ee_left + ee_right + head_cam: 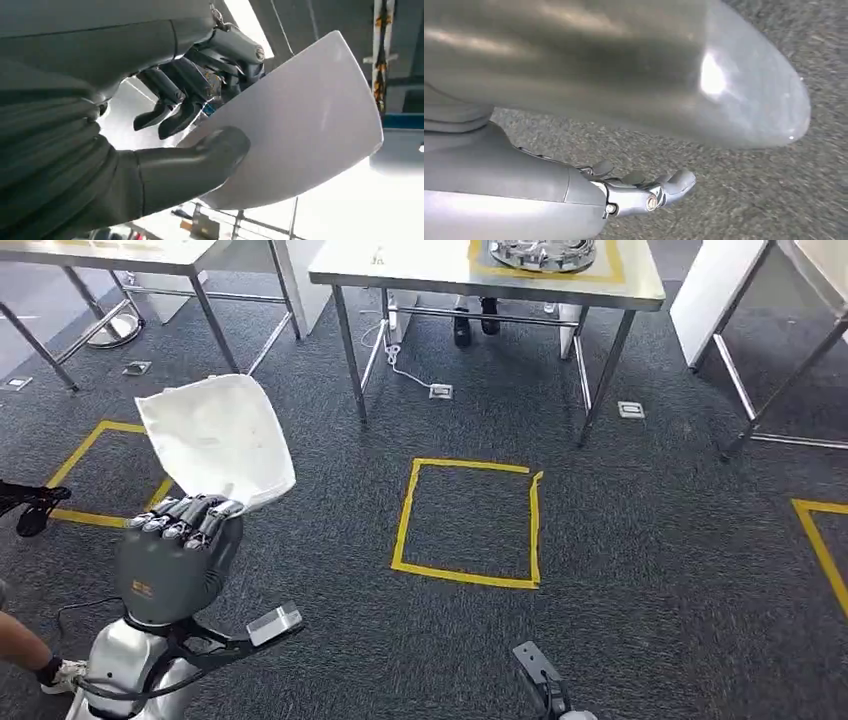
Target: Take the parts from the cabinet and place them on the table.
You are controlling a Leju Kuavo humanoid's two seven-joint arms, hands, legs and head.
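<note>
left hand (180,530) clamped on white curved part (215,438); right hand (644,192) loosely extended, empty

White part (218,438), dark grey carpet (640,570), yellow tape square (468,524).

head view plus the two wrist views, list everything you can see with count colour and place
white part: one, white curved panel, held up over the floor
metal tables: one steel-topped straight ahead, parts of others at far left and far right
ring-shaped part: one, silver, on the table ahead inside yellow tape
tape squares: one full yellow square on the dark carpet mid-floor, parts of two more at left and right
floor sockets: several, grey, set in the carpet near the table legs
cable: one, white, under the table ahead
person: shoes behind the table ahead, another foot at lower left
left hand: grey, grips the white part's edge
right hand: silver-grey, hanging over the carpet, holding nothing
</note>
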